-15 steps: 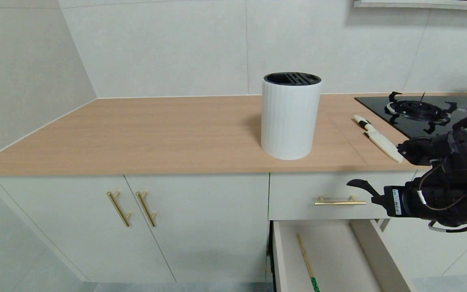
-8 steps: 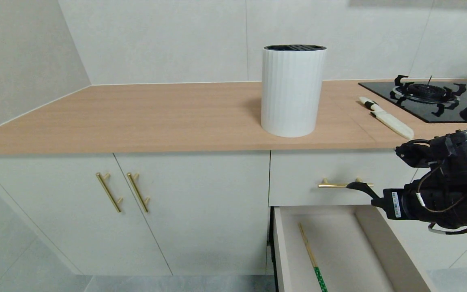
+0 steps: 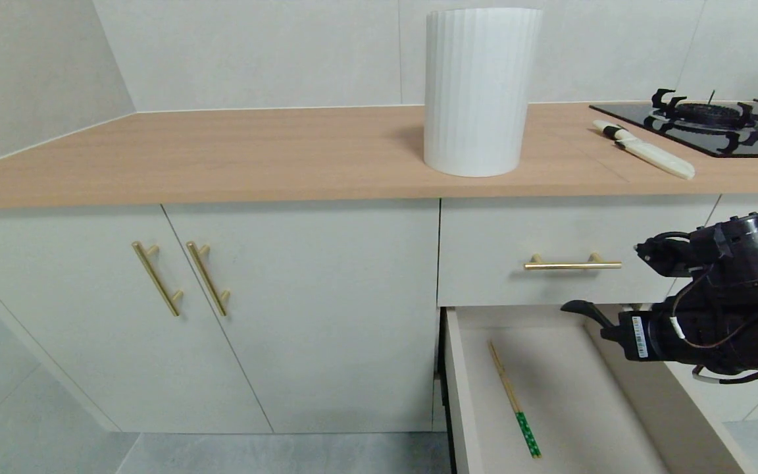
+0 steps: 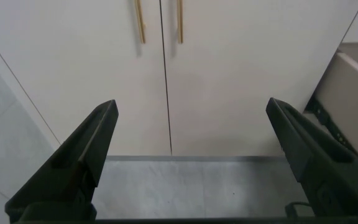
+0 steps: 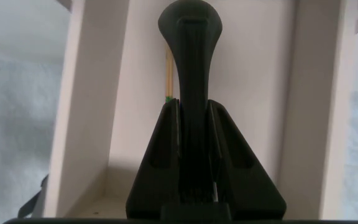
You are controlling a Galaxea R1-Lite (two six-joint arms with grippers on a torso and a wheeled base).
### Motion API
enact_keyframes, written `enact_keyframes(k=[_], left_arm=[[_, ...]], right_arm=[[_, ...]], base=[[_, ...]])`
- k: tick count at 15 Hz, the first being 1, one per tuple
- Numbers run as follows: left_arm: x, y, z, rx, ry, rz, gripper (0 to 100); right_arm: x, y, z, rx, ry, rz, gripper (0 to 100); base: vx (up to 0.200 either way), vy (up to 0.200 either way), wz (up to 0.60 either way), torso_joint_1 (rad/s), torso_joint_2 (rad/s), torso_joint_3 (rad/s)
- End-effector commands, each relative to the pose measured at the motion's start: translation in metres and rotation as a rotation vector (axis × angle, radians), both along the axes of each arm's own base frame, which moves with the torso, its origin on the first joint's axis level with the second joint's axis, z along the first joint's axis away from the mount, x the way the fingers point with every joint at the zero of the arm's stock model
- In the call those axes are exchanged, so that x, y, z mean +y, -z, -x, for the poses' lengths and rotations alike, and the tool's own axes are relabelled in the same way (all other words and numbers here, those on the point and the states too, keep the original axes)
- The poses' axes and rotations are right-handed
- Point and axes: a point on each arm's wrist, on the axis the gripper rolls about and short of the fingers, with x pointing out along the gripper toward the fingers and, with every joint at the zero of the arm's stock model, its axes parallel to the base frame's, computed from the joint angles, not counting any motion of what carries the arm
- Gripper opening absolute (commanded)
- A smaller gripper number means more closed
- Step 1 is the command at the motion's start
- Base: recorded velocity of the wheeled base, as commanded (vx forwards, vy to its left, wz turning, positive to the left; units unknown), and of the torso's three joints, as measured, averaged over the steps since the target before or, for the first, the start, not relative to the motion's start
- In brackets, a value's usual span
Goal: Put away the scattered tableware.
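Right end effector [image 3: 578,307] clenched, holding a black object, above the open drawer [image 3: 456,388] holding chopsticks [image 3: 512,399]. Knife [image 3: 646,158] lies on worktop [image 3: 254,151] between white holder [image 3: 481,92] and stove [image 3: 708,122]. Left end effector [image 4: 191,111] released, facing cabinet doors [image 4: 229,74].

Countertop: a wood-grain surface [image 3: 254,155] is seen running along the pale tiled wall [image 3: 254,52].
Hob: a black gas hob [image 3: 701,122] is set into the right end; a dark shape at its edge is perhaps a pot.
Cabinet doors: two pale doors [image 3: 300,316] are shut, each fitted with a gold bar handle [image 3: 155,278].
Upper drawer: a closed front [image 3: 484,250] is fitted with a horizontal gold handle [image 3: 573,264].
Floor: grey tiles [image 3: 254,454] are laid below.
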Motion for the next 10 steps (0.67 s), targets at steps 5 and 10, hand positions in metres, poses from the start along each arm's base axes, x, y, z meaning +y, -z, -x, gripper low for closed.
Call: enact_keyframes(k=[5,10], left_arm=[[0.000,0.000,0.000,0.001,-0.001,0.000,100],[0.000,0.000,0.000,0.001,-0.001,0.000,100]], right_arm=[[0.001,0.006,-0.004,0.020,0.001,0.007,0],[0.007,0.034,-0.022,0.092,-0.012,0.047,0]], base=[[0.000,0.000,0.00,-0.014,0.04,0.030],[0.000,0.000,0.00,0.000,0.00,0.000]])
